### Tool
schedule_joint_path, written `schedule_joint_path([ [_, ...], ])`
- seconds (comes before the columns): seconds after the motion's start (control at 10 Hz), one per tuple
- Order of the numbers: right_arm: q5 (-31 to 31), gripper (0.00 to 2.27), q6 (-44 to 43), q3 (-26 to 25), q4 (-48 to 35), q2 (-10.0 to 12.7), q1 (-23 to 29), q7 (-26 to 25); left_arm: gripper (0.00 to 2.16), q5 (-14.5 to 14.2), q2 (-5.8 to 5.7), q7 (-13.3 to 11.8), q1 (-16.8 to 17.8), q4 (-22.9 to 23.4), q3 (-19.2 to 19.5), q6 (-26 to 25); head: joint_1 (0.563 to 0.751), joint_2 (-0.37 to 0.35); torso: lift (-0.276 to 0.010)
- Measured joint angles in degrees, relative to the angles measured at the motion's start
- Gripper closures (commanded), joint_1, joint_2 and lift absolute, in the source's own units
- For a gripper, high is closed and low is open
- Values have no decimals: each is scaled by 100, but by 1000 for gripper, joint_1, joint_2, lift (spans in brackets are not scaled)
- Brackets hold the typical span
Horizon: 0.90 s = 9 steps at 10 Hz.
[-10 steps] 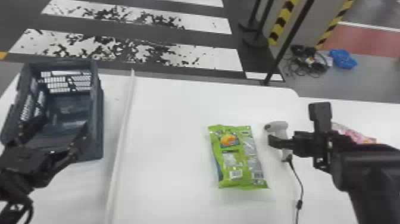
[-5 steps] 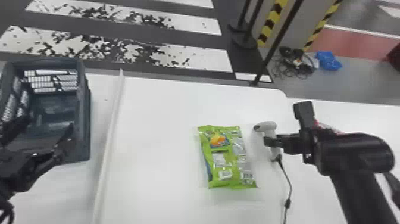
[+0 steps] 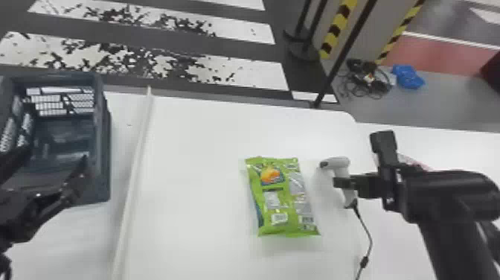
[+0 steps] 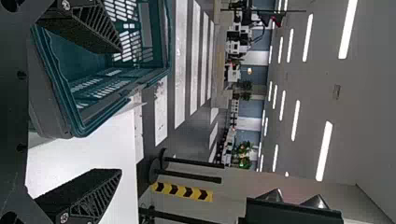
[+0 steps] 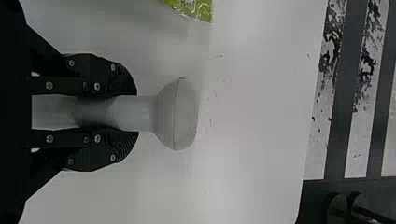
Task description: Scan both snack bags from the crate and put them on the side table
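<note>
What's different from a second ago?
The scanner, held in the right arm's jaws, has shifted slightly away from the green snack bag and toward the robot. The head view has swung slightly right. The snack bag and crate stayed put.

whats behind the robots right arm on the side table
A pink strip of a packet peeks out past the right arm, on the white side table. The arm covers what lies directly behind it, so the packet's full shape can't be told.

No readable text; blurred print on green snack bag (image 3: 283, 197)
</note>
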State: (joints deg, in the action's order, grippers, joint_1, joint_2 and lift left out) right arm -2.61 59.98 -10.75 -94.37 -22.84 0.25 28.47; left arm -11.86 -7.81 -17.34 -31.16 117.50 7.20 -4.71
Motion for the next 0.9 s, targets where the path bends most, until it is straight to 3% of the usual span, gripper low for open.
schedule_joint_path([
  [0.4, 321, 2189, 1681, -852, -2681, 294, 1447, 232, 83, -9, 6, -5, 51, -47, -24, -15, 695, -240, -87],
  [0.7, 476, 2189, 2847, -1050, -3920, 552, 2096, 470, 83, -17, -3, -3, 58, -66, -20, -18, 695, -197, -87],
  [0.9, 483, 2189, 2988, -964, -4334, 688, 2384, 495, 87, -18, 4, -1, 58, -69, -17, -18, 695, -170, -87],
])
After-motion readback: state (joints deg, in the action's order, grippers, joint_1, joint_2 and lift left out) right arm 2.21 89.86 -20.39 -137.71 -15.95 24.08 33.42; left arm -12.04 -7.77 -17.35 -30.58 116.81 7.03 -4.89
